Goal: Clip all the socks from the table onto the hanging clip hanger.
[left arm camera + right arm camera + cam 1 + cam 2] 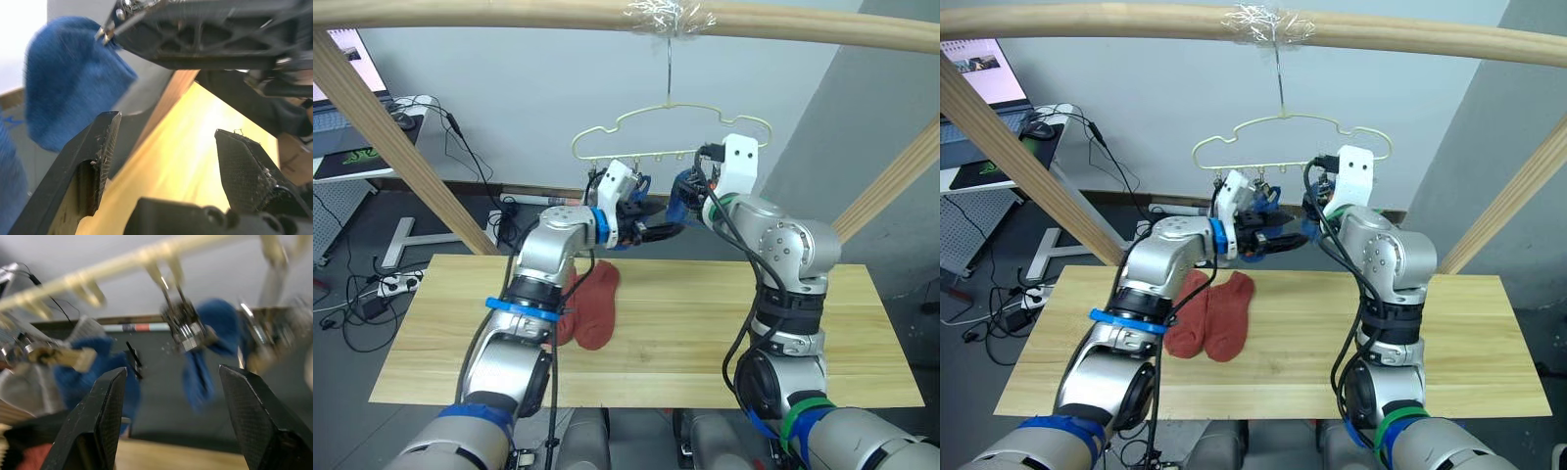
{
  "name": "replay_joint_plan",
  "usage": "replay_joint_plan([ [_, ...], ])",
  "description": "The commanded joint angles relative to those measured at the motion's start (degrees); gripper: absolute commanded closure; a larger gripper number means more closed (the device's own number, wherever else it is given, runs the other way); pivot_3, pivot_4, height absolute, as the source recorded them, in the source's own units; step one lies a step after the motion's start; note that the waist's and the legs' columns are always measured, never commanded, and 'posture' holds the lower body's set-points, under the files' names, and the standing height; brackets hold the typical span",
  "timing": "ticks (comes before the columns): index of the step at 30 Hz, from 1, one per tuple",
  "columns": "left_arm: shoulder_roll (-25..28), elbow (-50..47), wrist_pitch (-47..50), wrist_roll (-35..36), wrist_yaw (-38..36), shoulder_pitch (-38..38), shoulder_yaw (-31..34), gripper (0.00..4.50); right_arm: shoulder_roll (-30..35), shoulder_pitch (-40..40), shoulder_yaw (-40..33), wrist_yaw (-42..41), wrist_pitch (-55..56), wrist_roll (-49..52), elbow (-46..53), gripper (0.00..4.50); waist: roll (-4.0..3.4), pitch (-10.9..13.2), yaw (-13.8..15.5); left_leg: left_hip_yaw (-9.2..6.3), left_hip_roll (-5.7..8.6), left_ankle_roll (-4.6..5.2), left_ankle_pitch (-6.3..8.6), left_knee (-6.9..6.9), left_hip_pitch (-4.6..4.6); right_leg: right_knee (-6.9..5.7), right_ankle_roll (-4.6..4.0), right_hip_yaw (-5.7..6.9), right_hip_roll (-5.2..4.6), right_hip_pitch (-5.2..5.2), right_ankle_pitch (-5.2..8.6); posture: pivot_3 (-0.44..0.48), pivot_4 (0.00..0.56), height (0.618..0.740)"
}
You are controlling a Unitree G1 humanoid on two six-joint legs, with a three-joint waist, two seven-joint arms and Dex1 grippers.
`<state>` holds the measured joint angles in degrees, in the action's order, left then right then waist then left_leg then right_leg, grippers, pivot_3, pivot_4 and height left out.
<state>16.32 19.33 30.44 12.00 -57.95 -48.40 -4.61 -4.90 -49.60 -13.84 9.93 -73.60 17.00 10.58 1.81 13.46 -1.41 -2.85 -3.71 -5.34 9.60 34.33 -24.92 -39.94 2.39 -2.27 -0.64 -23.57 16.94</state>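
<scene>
Both grippers, left (161, 161) and right (171, 416), hung spread and empty beside blue knit socks (215, 328) clipped under the pale yellow-green wire hanger (671, 132). Two rust-red socks (1209, 313) lay on the light wood worktop (705, 333) below the hanger; fetching one seemed next.

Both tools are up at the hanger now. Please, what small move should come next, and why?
Probably lower the left tool toward the two rust-red socks lying on the table and pick one up. Both it and the right tool are open and hold nothing, blue socks already hang from clips on the clip hanger, and the red pair lies on the left arm's side.
</scene>
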Motion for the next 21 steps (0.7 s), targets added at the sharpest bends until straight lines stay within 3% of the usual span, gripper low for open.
replay_joint_plan([
  [1,2.94,-8.77,4.15,4.45,-3.5,1.18,0.01,1.01,1.32,2.56,1.79,-1.33,-1.88,0.41,6.4,1.41,0.0,0.0,-0.03,0.0,0.0,0.0,0.0,0.01,0.01,0.0,0.0,0.0,0.0,0.02,0.0,0.061,0.191,0.74],
  [10,12.16,-16.31,6.93,10.33,-9.69,1.99,1.42,1.01,8.39,14.29,11.05,-3.77,1.66,-2.31,19.23,1.41,0.0,0.0,-0.2,-0.02,-0.01,0.01,0.0,0.0,0.02,0.02,0.01,-0.01,0.02,0.03,0.01,0.061,0.189,0.74],
  [21,18.22,-17.52,8.03,16.54,-12.58,-1.23,4.23,1.01,3.11,17.43,12.28,0.93,10.76,-8.06,22.78,1.41,0.0,0.0,-0.24,-0.01,-0.01,0.01,0.0,0.06,0.02,0.01,0.01,-0.02,0.02,0.04,0.01,0.06,0.186,0.74],
])
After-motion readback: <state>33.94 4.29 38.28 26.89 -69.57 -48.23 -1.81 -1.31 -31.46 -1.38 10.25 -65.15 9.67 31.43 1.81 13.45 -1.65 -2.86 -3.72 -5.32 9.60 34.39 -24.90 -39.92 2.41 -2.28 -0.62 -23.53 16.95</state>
